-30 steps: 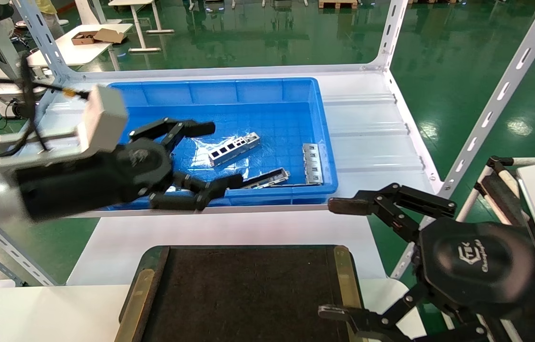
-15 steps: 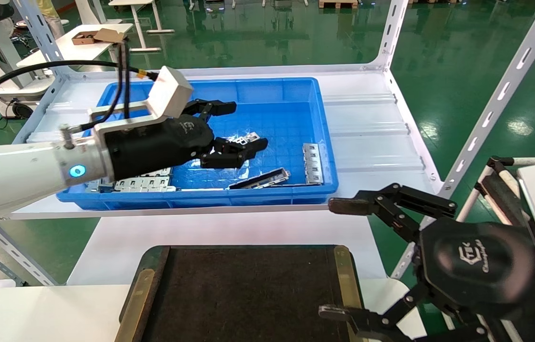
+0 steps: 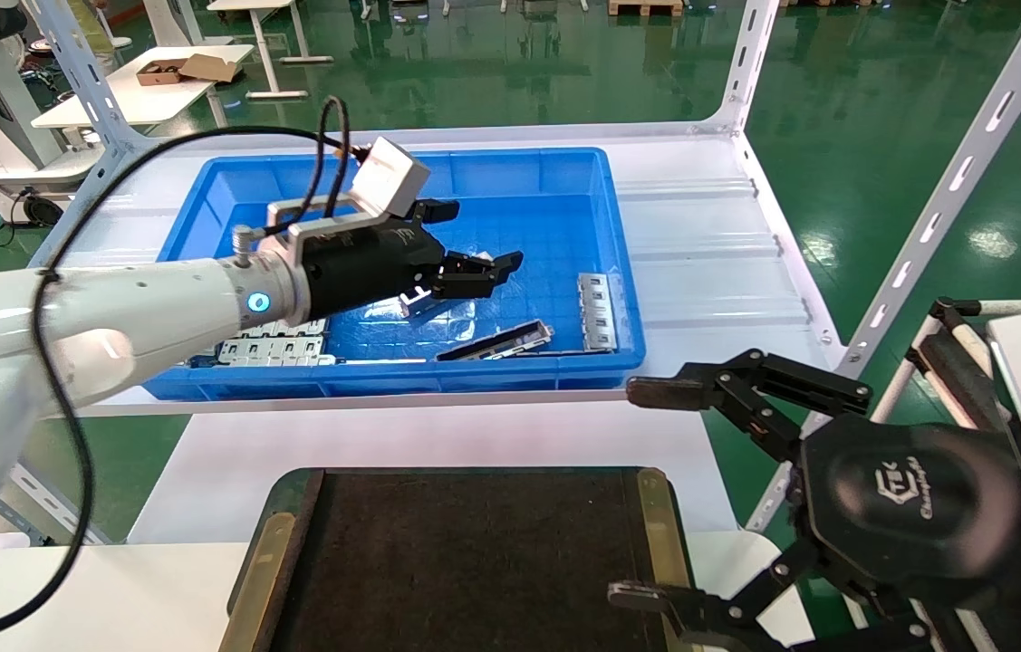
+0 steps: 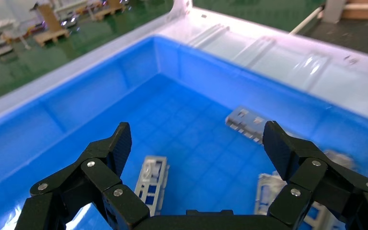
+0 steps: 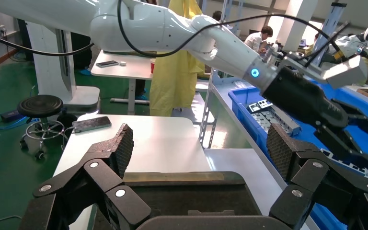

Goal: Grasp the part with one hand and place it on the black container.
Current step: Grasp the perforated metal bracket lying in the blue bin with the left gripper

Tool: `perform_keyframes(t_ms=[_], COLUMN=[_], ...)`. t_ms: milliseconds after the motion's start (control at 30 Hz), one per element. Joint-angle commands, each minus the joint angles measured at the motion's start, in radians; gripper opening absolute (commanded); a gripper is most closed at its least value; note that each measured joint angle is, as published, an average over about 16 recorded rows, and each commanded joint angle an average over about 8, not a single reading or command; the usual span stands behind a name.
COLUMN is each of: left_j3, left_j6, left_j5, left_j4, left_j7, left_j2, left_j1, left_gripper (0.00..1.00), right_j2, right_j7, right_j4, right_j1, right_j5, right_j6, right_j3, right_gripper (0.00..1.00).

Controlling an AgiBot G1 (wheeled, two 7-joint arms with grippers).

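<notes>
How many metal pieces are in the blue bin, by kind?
Short housing with square windows: 1
Dark open channel: 1
Flat slotted plates: at least 3, one at the right and the rest at the left; the arm may hide more there
Total: at least 5 in view

The blue bin (image 3: 619, 272) is smooth, glossy plastic with a moulded grid floor. The part (image 4: 151, 184) in it is bare silver-grey sheet metal with a dull sheen. The left hand (image 3: 474, 243) is matt black, its fingers (image 4: 117, 146) finely ribbed; its arm (image 3: 111, 312) is glossy white. The black container (image 3: 465, 561) looks matt and felt-like, edged with brass-coloured strips (image 3: 659, 525). The surface (image 3: 438, 444) is smooth white.
</notes>
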Motion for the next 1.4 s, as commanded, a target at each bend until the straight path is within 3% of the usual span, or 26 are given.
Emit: perform_keyframes(t_ms=[33, 167, 200, 233, 400, 467, 533, 1400], left_j3=[0.001, 0.003, 0.004, 0.006, 0.018, 0.024, 0.03, 0.086], left_j6=[-0.022, -0.076, -0.089, -0.1, -0.132, -0.137, -0.142, -0.16], left_j5=[0.005, 0.011, 0.012, 0.012, 0.008, 0.004, 0.0, -0.033], left_j4=[0.054, 0.128, 0.142, 0.153, 0.186, 0.192, 0.196, 0.226], left_j7=[0.022, 0.064, 0.073, 0.08, 0.091, 0.086, 0.08, 0.046], left_j2=[0.026, 0.06, 0.067, 0.072, 0.086, 0.087, 0.087, 0.078], left_j1=[-0.014, -0.026, -0.028, -0.029, -0.028, -0.025, -0.024, -0.008], left_gripper=[1.0, 1.0, 1.0, 0.94, 0.32, 0.07, 0.0, 0.0], right_j2=[0.0, 0.0, 0.0, 0.0, 0.0, 0.0, 0.0, 0.0], right_j7=[0.0, 0.0, 0.0, 0.0, 0.0, 0.0, 0.0, 0.0], right_j4=[0.0, 0.0, 0.0, 0.0, 0.0, 0.0, 0.0, 0.0], right_j1=[0.0, 0.0, 0.0, 0.0, 0.0, 0.0, 0.0, 0.0], right_j5=[0.0, 0.0, 0.0, 0.0, 0.0, 0.0, 0.0, 0.001], right_j6=[0.0, 0.0, 0.0, 0.0, 0.0, 0.0, 0.0, 0.0], right_j3=[0.0, 0.0, 0.0, 0.0, 0.0, 0.0, 0.0, -0.001], right_gripper=[1.0, 0.95, 0.87, 0.74, 0.13, 0.0, 0.0, 0.0])
